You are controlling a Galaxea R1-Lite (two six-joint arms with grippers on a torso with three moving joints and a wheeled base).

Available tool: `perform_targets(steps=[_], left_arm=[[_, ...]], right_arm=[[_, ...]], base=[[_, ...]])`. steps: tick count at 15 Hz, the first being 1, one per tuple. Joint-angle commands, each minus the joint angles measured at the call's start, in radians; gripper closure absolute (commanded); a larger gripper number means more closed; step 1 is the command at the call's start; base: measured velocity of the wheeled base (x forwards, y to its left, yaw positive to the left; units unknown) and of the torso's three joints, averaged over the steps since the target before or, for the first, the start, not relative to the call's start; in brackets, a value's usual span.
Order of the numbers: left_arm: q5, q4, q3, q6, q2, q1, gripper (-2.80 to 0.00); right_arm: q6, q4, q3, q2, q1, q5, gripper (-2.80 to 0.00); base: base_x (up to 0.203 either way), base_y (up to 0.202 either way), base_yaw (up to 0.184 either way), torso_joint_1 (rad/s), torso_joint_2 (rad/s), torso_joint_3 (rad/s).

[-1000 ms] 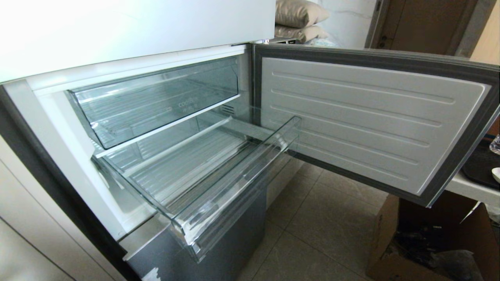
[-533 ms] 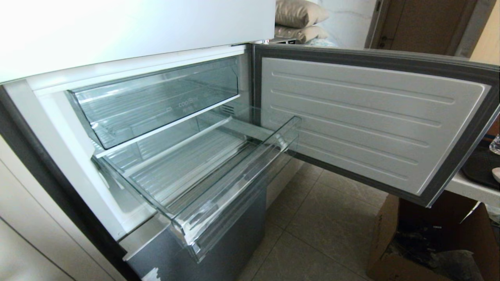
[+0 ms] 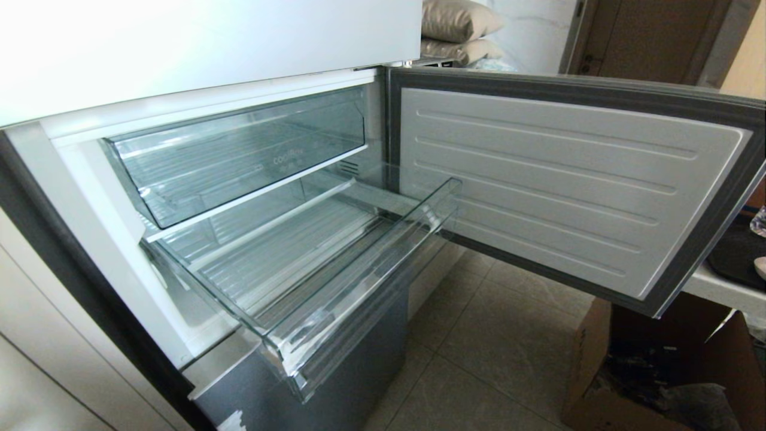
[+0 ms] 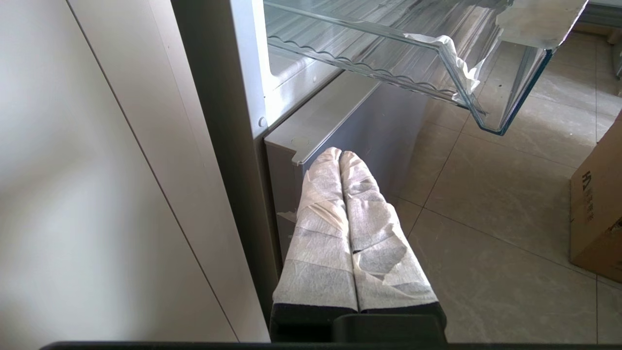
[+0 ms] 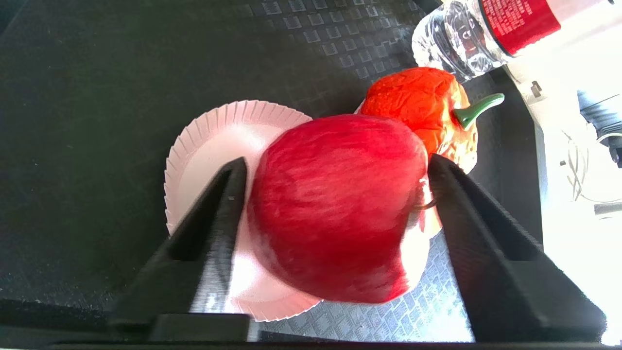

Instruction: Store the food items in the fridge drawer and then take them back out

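Observation:
A glossy red apple (image 5: 335,209) lies on a pink fluted plate (image 5: 214,141) in the right wrist view. My right gripper (image 5: 337,164) is open around it, with a gap showing between one finger and the fruit. An orange pepper-like food item (image 5: 418,109) with a green stem sits just behind the apple. The fridge drawer (image 3: 359,299) is pulled out and holds nothing; its taped front corner (image 4: 461,73) shows above my left gripper (image 4: 341,154). That gripper is shut, its fingers wrapped in white tape, low beside the fridge's bottom door. Neither gripper is in the head view.
The plate rests on a black patterned tray (image 5: 97,73), with a clear water bottle (image 5: 466,34) at its far corner. A deeper clear drawer (image 3: 239,149) sits shut above. The open fridge door (image 3: 568,185) swings right, over a cardboard box (image 3: 658,371).

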Motion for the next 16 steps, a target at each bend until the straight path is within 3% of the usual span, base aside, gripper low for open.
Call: perform_targets(steps=[1, 16], left_arm=[[0.000, 0.000, 0.000, 0.000, 0.000, 0.000, 0.00], [0.000, 0.000, 0.000, 0.000, 0.000, 0.000, 0.00]], right_arm=[[-0.003, -0.002, 0.002, -0.002, 0.000, 0.000, -2.80], [0.007, -0.053, 0.005, -0.014, 0.029, 0.008, -2.80]], base=[[0.000, 0.000, 0.000, 0.000, 0.00, 0.000], [0.000, 0.000, 0.000, 0.000, 0.00, 0.000]])
